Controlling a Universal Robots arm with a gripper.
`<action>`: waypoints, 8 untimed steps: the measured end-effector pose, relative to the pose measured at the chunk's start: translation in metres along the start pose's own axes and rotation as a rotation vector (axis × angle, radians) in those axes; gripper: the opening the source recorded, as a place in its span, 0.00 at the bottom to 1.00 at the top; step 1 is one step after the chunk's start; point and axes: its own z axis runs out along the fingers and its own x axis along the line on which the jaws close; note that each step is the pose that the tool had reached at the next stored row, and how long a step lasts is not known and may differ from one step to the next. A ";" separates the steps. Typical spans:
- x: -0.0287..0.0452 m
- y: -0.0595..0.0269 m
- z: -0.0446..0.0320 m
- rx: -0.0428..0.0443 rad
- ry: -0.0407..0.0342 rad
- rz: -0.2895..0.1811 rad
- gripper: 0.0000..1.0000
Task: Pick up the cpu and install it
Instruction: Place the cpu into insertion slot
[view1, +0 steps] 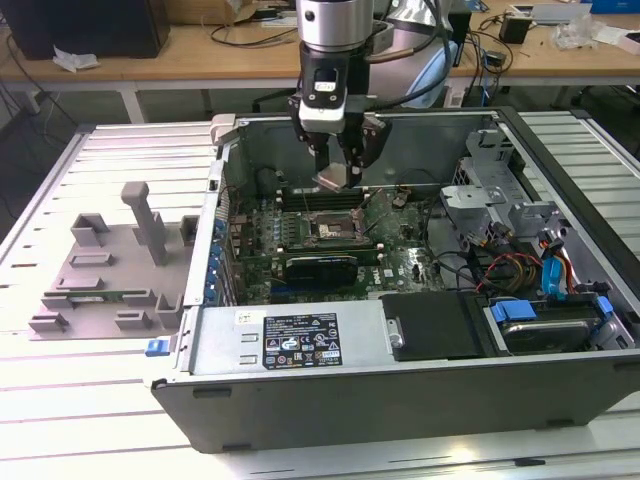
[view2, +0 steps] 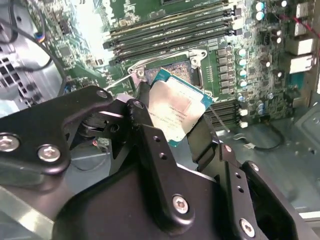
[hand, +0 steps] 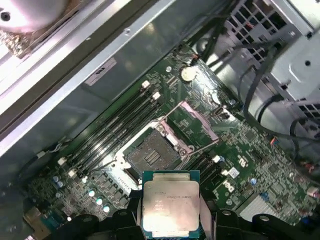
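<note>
Carrying stage in hand: claw (view1: 336, 172) clamped on the cpu (hand: 171, 209), which is suspended above the open socket (hand: 152, 155) and clear of it. Judged requirement: cpu levelled and squared to the socket before any lowering; tilt risks damage

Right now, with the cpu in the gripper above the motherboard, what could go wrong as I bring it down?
1. The gripper holds the cpu only by its edges near the open socket; a slip could drop it onto the exposed contacts.
2. In the second wrist view the cpu looks tilted against the motherboard, so one corner may land first and sit skewed.
3. The retention frame stands open beside the socket; the gripper might catch it.
</note>
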 end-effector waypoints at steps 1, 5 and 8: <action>0.0000 0.0000 0.0000 0.0007 -0.0005 0.016 0.55; 0.0000 0.0000 0.0000 0.0053 -0.0035 0.125 0.55; 0.0000 0.0000 0.0000 0.0088 -0.0056 0.203 0.55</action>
